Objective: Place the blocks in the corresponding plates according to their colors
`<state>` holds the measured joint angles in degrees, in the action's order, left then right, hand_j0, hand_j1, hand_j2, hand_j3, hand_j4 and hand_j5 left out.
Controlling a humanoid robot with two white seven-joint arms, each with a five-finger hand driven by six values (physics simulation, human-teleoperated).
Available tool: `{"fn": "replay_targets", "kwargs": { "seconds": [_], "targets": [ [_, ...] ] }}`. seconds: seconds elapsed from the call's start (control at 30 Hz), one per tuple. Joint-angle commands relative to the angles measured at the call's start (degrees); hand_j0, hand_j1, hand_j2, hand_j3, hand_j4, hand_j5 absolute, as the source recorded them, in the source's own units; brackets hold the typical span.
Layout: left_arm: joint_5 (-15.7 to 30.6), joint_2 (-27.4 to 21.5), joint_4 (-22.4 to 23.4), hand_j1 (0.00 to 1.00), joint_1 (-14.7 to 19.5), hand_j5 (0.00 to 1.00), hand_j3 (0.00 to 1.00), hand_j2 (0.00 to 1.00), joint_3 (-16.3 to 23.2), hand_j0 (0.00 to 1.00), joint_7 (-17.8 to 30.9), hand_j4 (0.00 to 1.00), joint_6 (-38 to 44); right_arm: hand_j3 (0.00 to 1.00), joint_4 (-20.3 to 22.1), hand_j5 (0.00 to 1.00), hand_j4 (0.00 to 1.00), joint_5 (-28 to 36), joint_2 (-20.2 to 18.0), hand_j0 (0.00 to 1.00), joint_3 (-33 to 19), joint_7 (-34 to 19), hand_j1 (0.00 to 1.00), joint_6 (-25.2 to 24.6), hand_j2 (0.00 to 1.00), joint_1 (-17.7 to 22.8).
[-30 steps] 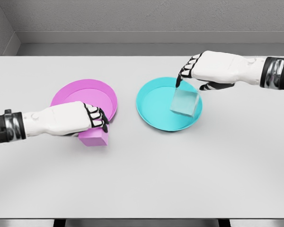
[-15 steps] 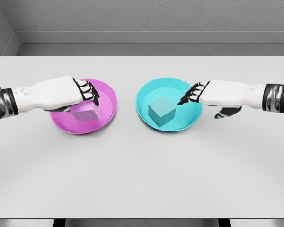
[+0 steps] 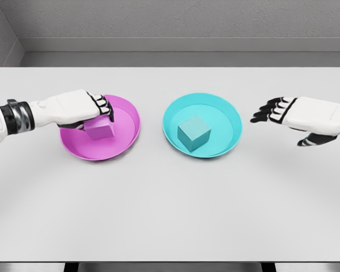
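- The cyan block point(image 3: 193, 133) is sitting flat inside the cyan plate point(image 3: 173, 110), a little left of the plate's middle, turned so one vertical edge is facing me and two side faces are showing. It is a cube, so no axis is reading as longer than the others.
- The pink block point(image 3: 99, 130) is resting in the pink plate point(image 3: 128, 113), near its middle, and is likewise a cube with no long axis; its top face is sitting roughly level.
- My left hand point(image 3: 82, 109) is reaching in from the left over the pink plate, fingers curled down over the block's top and far side. I am probably gripping the block, though my knuckles are hiding the contact and I cannot be sure the fingertips are pressing on it.
- My hand is covering the block's upper left corner and part of the pink plate's left rim.
- My right hand point(image 3: 306, 115) is hovering to the right of the cyan plate, apart from it, fingers stretched out toward the plate and holding nothing. Its forearm is running off the picture's right edge.
- The two plates are lying side by side on the white table point(image 3: 170, 215), near each other but not touching, with a grey wall point(image 3: 170, 22) behind.
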<state>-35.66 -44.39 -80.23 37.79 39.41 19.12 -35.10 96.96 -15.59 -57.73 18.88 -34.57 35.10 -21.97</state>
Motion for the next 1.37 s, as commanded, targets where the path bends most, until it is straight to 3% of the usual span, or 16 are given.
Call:
{"fn": "replay_targets", "kwargs": {
  "seconds": [0.0, 0.1, 0.17, 0.43, 0.6, 0.83, 0.97, 1.13, 1.33],
  "targets": [
    [-0.11, 0.45, 1.04, 0.56, 0.09, 0.56, 0.56, 0.56, 0.23, 0.56, 0.04, 0.56, 0.1, 1.0, 0.24, 1.0, 1.0, 0.29, -0.1, 1.0, -0.51, 0.03, 1.0, -0.1, 1.0, 0.0],
    [-0.11, 0.45, 1.04, 0.93, 0.35, 0.93, 0.93, 0.93, 0.32, 0.93, 0.04, 0.93, 0.1, 1.0, 0.33, 1.0, 1.0, 0.29, 0.08, 1.0, -0.34, -0.06, 1.0, -0.1, 1.0, 0.0],
    [-0.19, 0.45, 1.04, 1.0, 0.44, 1.0, 1.0, 1.0, 0.32, 1.0, 0.13, 1.0, 0.1, 1.0, 0.25, 1.0, 1.0, 0.29, 0.17, 1.0, -0.43, -0.06, 1.0, -0.1, 1.0, -0.09],
    [-0.37, -0.52, 0.42, 1.0, 1.14, 1.0, 1.0, 1.0, 0.32, 1.0, 0.13, 1.0, 0.1, 1.0, 0.16, 1.0, 1.0, 0.29, 0.52, 1.0, -0.52, -0.06, 1.0, -0.1, 1.0, -0.53],
    [0.51, -5.44, -2.04, 1.0, 0.79, 1.0, 1.0, 1.0, 0.15, 1.0, -0.23, 1.0, 0.1, 1.0, 0.24, 1.0, 1.0, 0.21, 0.34, 1.0, -0.52, -0.24, 1.0, -0.1, 1.0, -0.53],
    [8.76, -13.26, -6.17, 1.0, 0.0, 1.0, 1.0, 1.0, 0.06, 1.0, -0.23, 1.0, 0.1, 1.0, 0.24, 1.0, 1.0, 0.21, -0.01, 1.0, -0.52, -0.33, 1.0, -0.1, 1.0, -0.35],
    [13.6, -17.13, -8.37, 1.0, -3.78, 1.0, 1.0, 1.0, -0.56, 1.0, -0.23, 1.0, 0.1, 1.0, 0.24, 1.0, 1.0, 0.21, -0.01, 1.0, -0.43, -0.33, 1.0, -0.1, 1.0, -0.44],
    [14.39, -18.36, -8.28, 1.0, -6.77, 1.0, 1.0, 1.0, -3.19, 1.0, -0.23, 1.0, 0.1, 1.0, 0.24, 1.0, 1.0, 0.21, -0.01, 1.0, -0.43, -0.33, 1.0, -0.1, 1.0, -0.35],
    [14.57, -18.71, -8.1, 1.0, -7.03, 1.0, 1.0, 1.0, -3.55, 1.0, -0.23, 1.0, 0.1, 1.0, 0.24, 1.0, 1.0, 0.21, -0.01, 1.0, -0.43, -0.33, 1.0, -0.1, 1.0, -0.35]
  ]
}}
